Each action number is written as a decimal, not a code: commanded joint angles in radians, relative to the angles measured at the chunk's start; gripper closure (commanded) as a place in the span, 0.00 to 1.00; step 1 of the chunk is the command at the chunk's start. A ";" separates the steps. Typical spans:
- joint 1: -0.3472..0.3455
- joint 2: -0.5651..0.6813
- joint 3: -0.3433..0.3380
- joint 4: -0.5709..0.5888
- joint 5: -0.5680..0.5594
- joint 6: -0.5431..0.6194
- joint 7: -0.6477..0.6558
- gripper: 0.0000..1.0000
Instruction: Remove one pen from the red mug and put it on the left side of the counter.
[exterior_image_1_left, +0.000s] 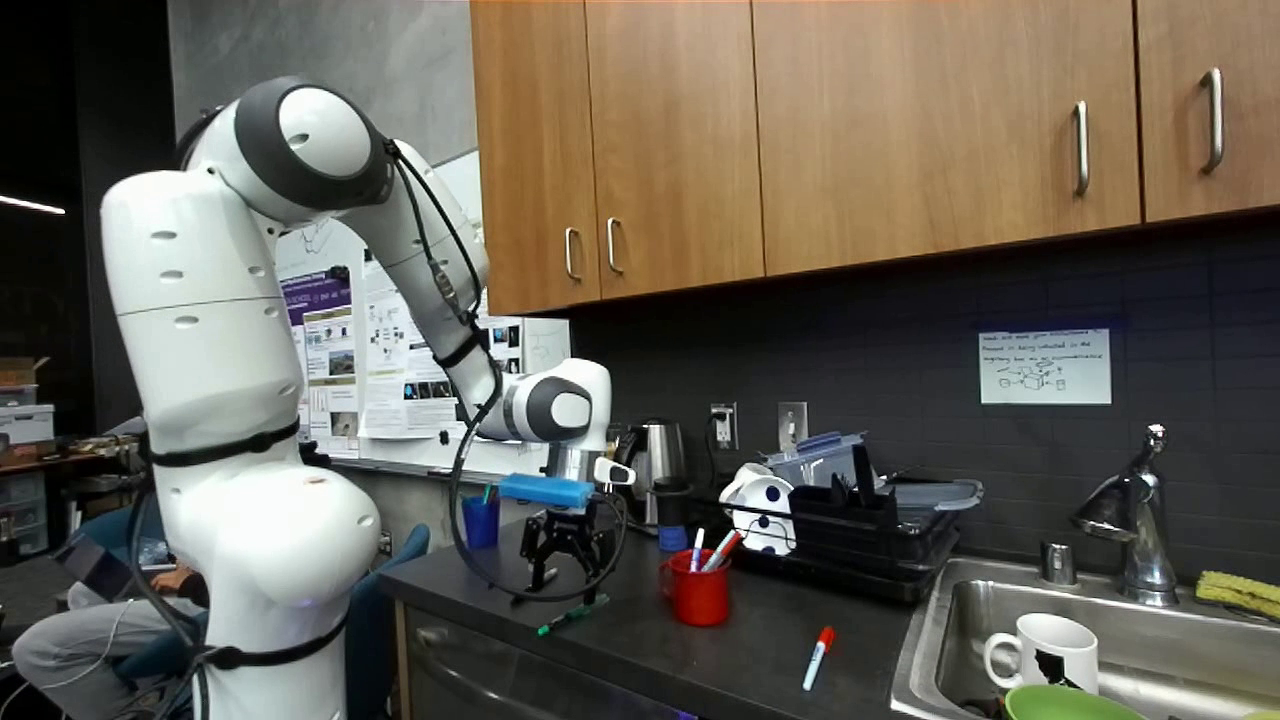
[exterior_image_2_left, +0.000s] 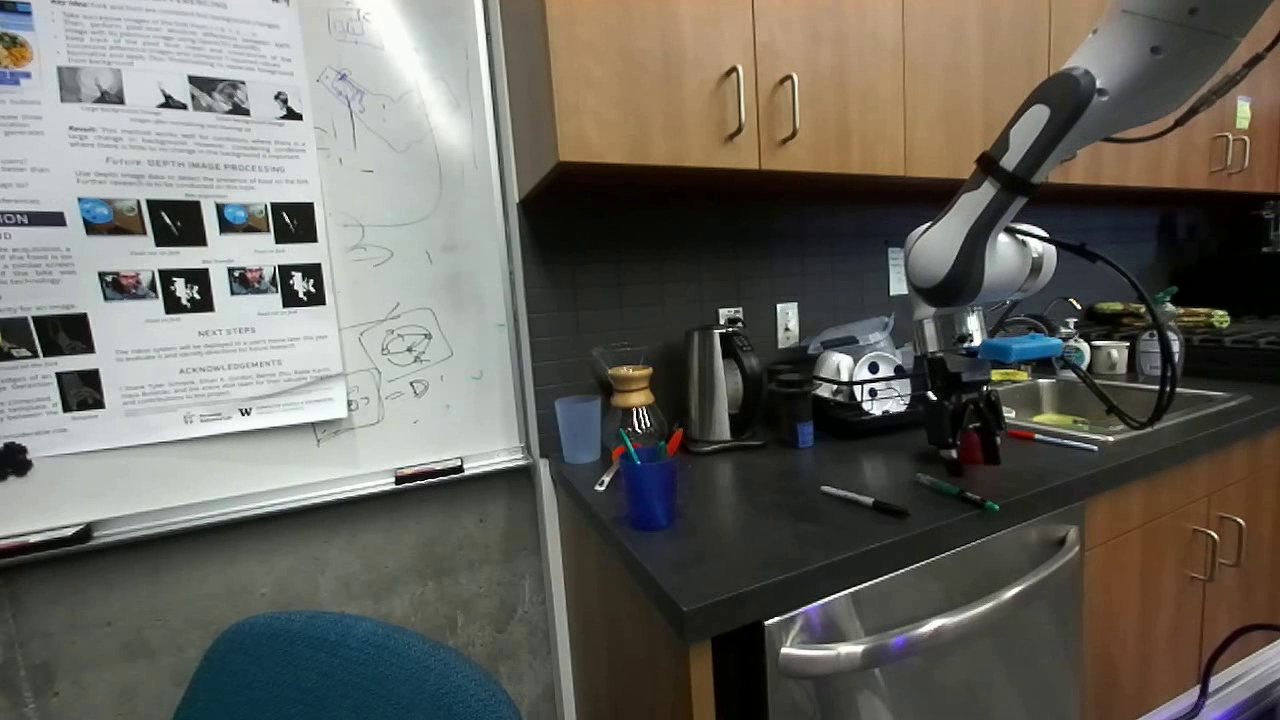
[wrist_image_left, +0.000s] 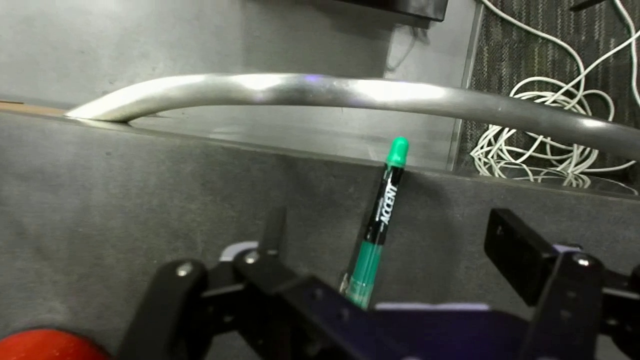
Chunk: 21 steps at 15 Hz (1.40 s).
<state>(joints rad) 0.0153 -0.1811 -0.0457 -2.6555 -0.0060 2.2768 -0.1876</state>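
The red mug stands on the dark grey counter with a few pens upright in it, one white and one red-capped. In the wrist view only a red edge of the mug shows. A green-and-black pen lies on the counter; it also shows in the wrist view and in an exterior view. A grey pen with a black cap lies left of it. My gripper is open and empty above the green-and-black pen, which lies between its spread fingers in the wrist view.
A white pen with a red cap lies near the sink, which holds a white mug. A black dish rack and a kettle stand at the back. A blue cup with pens stands at the left end.
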 joint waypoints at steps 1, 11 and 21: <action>-0.002 0.041 0.002 0.016 0.020 0.001 -0.014 0.00; -0.007 0.093 0.005 0.026 0.027 0.003 -0.011 0.39; -0.008 0.109 0.006 0.050 0.028 -0.011 -0.014 1.00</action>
<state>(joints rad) 0.0152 -0.0857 -0.0457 -2.6298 0.0041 2.2776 -0.1876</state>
